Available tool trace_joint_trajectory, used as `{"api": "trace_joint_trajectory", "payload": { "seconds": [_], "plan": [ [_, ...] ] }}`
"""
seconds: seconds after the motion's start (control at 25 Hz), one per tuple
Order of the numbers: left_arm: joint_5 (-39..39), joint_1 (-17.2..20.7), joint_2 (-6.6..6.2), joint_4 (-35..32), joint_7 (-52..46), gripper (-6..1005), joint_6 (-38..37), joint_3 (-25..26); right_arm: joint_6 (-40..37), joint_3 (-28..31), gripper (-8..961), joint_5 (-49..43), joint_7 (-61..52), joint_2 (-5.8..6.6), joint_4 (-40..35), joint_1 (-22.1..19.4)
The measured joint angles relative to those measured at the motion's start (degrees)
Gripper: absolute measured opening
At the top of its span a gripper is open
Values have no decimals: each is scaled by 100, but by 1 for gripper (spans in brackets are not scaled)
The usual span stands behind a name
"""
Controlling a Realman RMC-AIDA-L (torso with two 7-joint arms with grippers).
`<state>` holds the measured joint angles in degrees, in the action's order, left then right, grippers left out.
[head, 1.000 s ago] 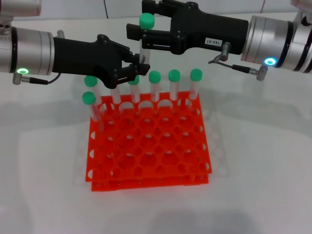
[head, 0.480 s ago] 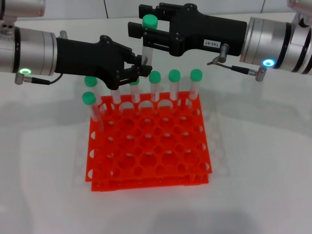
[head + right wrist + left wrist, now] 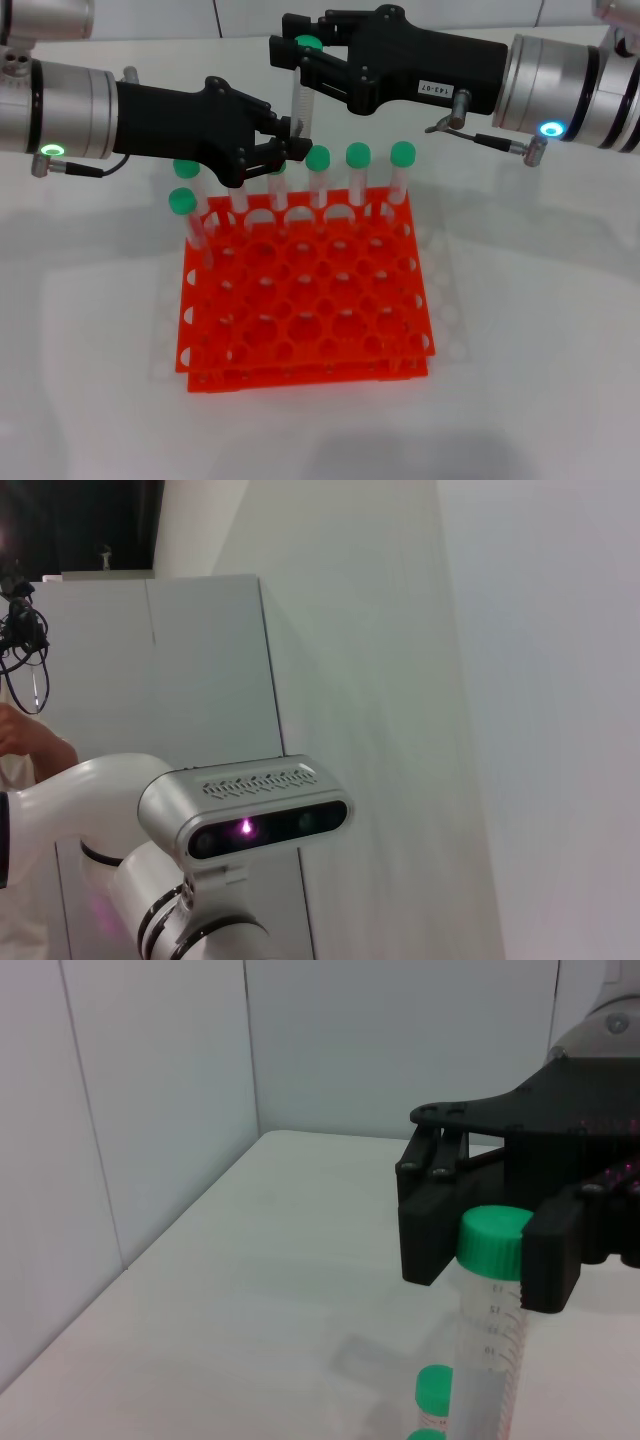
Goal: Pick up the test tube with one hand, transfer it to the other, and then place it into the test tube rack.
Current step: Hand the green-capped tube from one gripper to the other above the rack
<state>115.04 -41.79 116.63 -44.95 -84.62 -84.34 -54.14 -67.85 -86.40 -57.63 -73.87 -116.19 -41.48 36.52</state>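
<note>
The test tube [image 3: 298,100], clear with a green cap [image 3: 309,43], stands upright above the back row of the orange rack [image 3: 300,300]. My left gripper [image 3: 287,140], unlabelled, is shut on the tube's lower part. My right gripper [image 3: 305,58], with the white label, is at the tube's top, one finger on each side of the cap, closing. The left wrist view shows the cap [image 3: 495,1240] between the right gripper's fingers [image 3: 430,1245] and the tube body [image 3: 488,1350] below.
Several identical green-capped tubes stand in the rack's back row [image 3: 357,175], and one stands at its left edge [image 3: 183,205]. The rack sits on a white table [image 3: 540,330]. The right wrist view shows a wall and the robot's head camera [image 3: 260,815].
My right gripper's fingers have closed in on the cap. The left gripper has barely moved.
</note>
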Motion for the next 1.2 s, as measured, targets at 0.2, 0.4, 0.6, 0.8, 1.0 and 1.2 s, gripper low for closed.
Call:
{"api": "trace_joint_trajectory", "payload": {
  "seconds": [0.2,0.4,0.6,0.8,1.0,1.2],
  "plan": [
    [-1,15,0,-12,37,200,0,0,-7,0,258,7,0,0,0,-19],
    [-47,37,4,-44,19,201,-16,4,-24,1,250,14,-3,0,0,-27],
    [-138,88,14,-74,2,289,-3,55,-33,0,251,16,-13,0,0,-31],
    [-303,225,12,-269,-8,517,-41,62,-63,1,251,16,-22,0,0,-32],
    [-410,393,40,-485,-25,738,-40,62,-63,1,252,16,-38,0,0,-38],
    [-521,558,34,-629,-83,885,-51,62,-64,1,252,53,-45,11,0,-57]
  ]
}}
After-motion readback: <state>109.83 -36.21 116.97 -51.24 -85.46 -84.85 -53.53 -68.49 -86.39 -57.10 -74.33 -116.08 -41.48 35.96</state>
